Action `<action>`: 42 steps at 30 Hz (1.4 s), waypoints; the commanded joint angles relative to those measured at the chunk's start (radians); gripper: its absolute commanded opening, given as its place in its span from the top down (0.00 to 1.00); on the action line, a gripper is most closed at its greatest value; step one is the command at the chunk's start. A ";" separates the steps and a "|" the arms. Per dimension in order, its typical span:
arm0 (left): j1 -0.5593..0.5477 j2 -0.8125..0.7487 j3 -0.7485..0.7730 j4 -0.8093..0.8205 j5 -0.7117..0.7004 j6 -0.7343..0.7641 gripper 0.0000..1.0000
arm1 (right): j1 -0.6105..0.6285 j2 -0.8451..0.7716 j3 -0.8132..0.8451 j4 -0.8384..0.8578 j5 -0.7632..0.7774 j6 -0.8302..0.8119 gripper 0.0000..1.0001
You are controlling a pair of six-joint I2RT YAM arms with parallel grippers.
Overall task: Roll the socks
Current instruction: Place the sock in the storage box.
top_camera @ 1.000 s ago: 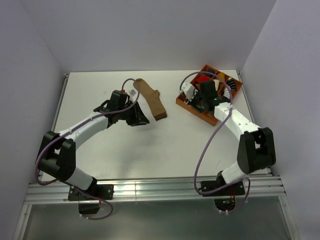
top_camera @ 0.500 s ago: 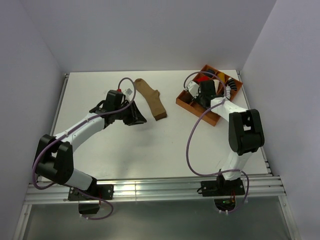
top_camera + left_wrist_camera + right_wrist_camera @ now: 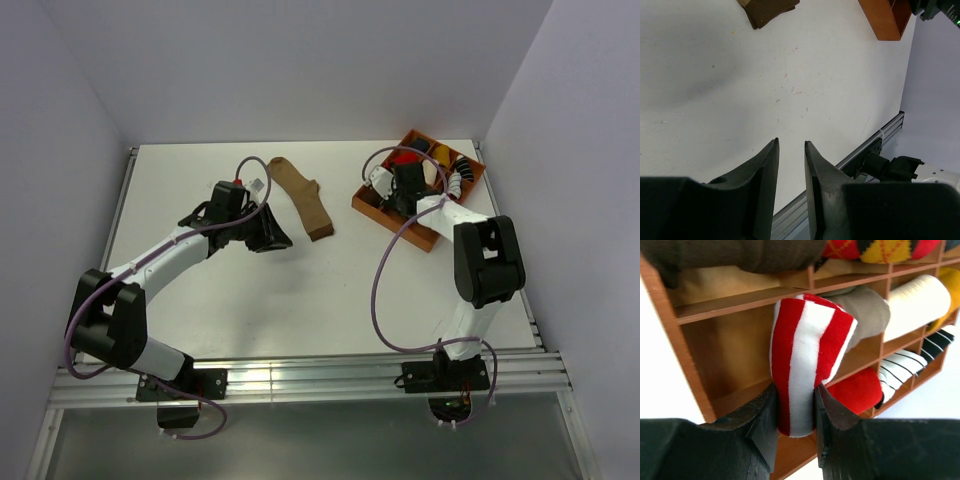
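The tan-brown sock (image 3: 305, 200) lies flat and unrolled on the white table, its dark end (image 3: 767, 10) at the top of the left wrist view. My left gripper (image 3: 274, 234) (image 3: 791, 142) hovers just left of it, jaws a little apart with nothing between them. The red-and-white striped sock (image 3: 807, 350) is bunched into a roll, and my right gripper (image 3: 402, 190) (image 3: 795, 390) is shut on its lower end. It hangs over a compartment of the wooden tray (image 3: 385, 218). No Santa figure shows.
The tray's dividers (image 3: 740, 302) hold other rolls: a beige one (image 3: 870, 315), a red one (image 3: 855, 390), a white one (image 3: 920, 300), a striped black-and-white one (image 3: 905, 372) and a dark brown one (image 3: 740, 255). Grey walls enclose the table; a metal rail (image 3: 300, 380) runs along the near edge.
The right arm's elbow has swung up and toward the tray while its gripper stays over the compartments with the striped sock. The left gripper has drifted slightly left.
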 commanded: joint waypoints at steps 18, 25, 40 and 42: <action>0.008 -0.003 0.004 -0.010 0.042 0.043 0.68 | 0.005 0.133 0.181 -0.353 -0.214 0.107 1.00; 0.008 -0.003 0.007 -0.018 0.041 0.048 0.68 | -0.021 0.185 0.219 -0.398 -0.239 0.130 1.00; 0.009 0.000 0.023 -0.037 0.044 0.058 0.68 | -0.087 0.211 0.351 -0.474 -0.299 0.198 0.68; 0.009 0.001 0.026 -0.040 0.043 0.063 0.68 | -0.090 0.201 0.357 -0.477 -0.314 0.209 0.62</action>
